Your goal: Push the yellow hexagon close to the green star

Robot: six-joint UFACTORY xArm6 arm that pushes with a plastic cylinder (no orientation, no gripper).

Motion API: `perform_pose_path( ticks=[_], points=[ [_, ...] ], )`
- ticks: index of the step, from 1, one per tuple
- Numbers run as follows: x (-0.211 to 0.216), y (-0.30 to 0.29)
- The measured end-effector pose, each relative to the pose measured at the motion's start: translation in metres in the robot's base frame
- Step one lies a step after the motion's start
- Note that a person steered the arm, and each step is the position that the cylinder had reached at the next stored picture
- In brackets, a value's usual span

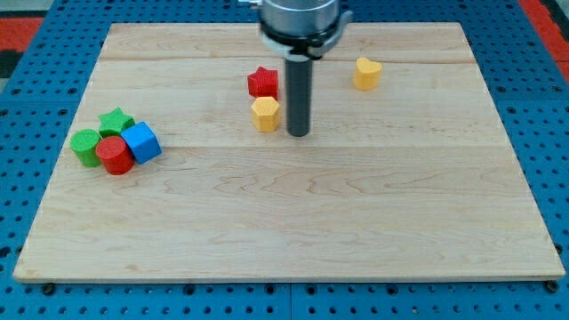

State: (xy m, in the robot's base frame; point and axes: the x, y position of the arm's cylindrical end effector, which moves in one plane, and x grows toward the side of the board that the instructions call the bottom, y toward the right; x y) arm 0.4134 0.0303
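Note:
The yellow hexagon (265,114) sits near the board's upper middle, just below the red star (262,82). My tip (299,133) rests on the board right beside the hexagon, on its right side. The green star (116,123) is far off at the view's left, packed in a cluster with a green cylinder (85,146), a red cylinder (115,155) and a blue cube (142,142).
A yellow heart (366,73) lies at the upper right. The arm's body (299,18) hangs over the top middle and hides what is behind it. The wooden board (284,231) ends on a blue pegboard on all sides.

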Motion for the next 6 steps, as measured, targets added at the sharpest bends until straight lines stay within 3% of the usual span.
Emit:
perform_pose_path(
  ticks=[3,5,6],
  points=[
    [-0.052,-0.058],
    [-0.041,-0.183],
    [-0.034,-0.183]
  ],
)
